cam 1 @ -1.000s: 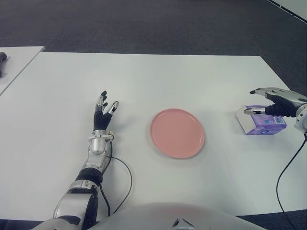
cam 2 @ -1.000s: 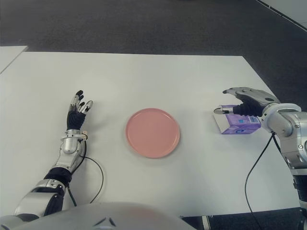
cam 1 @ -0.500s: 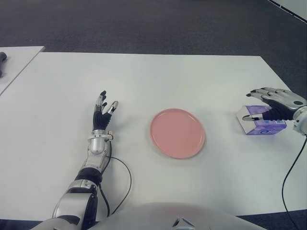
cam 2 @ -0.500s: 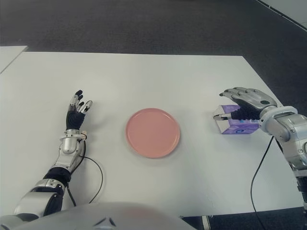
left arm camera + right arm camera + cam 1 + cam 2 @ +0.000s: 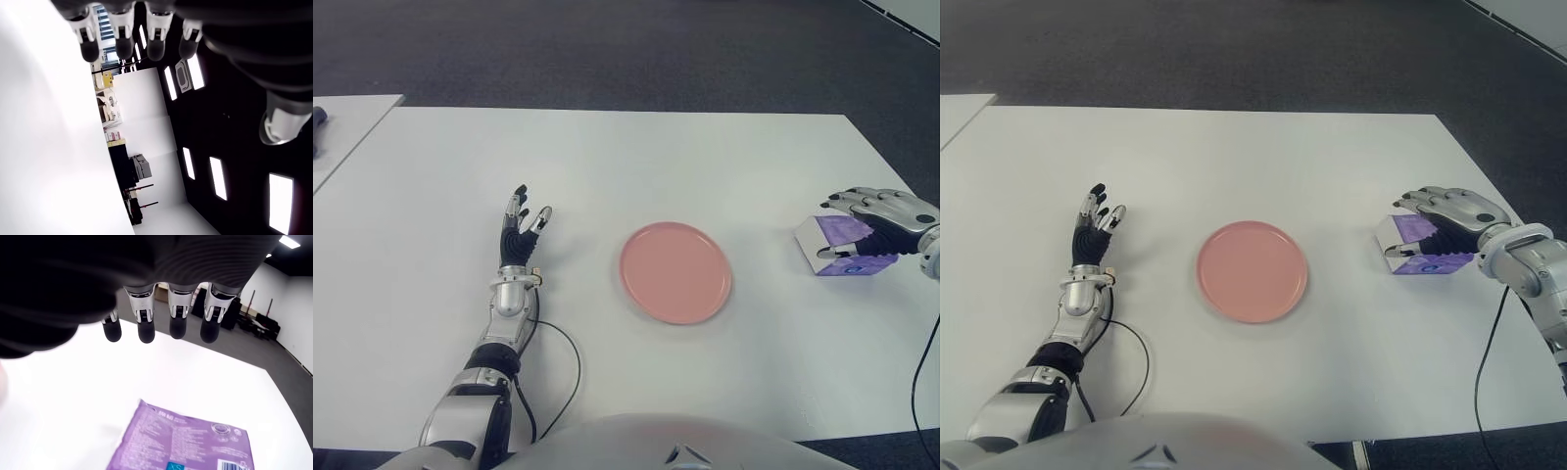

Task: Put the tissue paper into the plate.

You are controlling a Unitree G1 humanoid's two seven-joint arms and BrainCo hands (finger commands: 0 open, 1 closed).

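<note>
The right hand point(image 5: 1449, 217) is reaching over the purple tissue pack point(image 5: 1417, 244), which is lying on the white table point(image 5: 1263, 157) near its right edge, well apart from the pink plate point(image 5: 1253, 271) at the middle. In the right wrist view the four fingers point(image 5: 145, 319) are hanging extended above the pack point(image 5: 183, 438) with bare table showing between fingertips and wrapper, so the hand is spread and gripping nothing (the thumb is not clearly showing there). From the eye views the fingers are arching over the pack's top and far side, and whether they are touching the wrapper cannot be told.

The left hand point(image 5: 522, 233) is showing to the left of the plate, fingers straight and spread, holding nothing; the left wrist view is showing only its fingertips point(image 5: 121, 41) against the table and the room beyond.

The step in hand looks like the grasp: the hand is placed over the pack but not yet closing on it. The next move probably calls for lowering and curling fingers and thumb around the pack's sides firmly enough that the slick wrapper is not slipping, then lifting it, carrying it leftward across the bare table, and releasing it inside the plate's rim. The plate itself is holding nothing at present.
</note>
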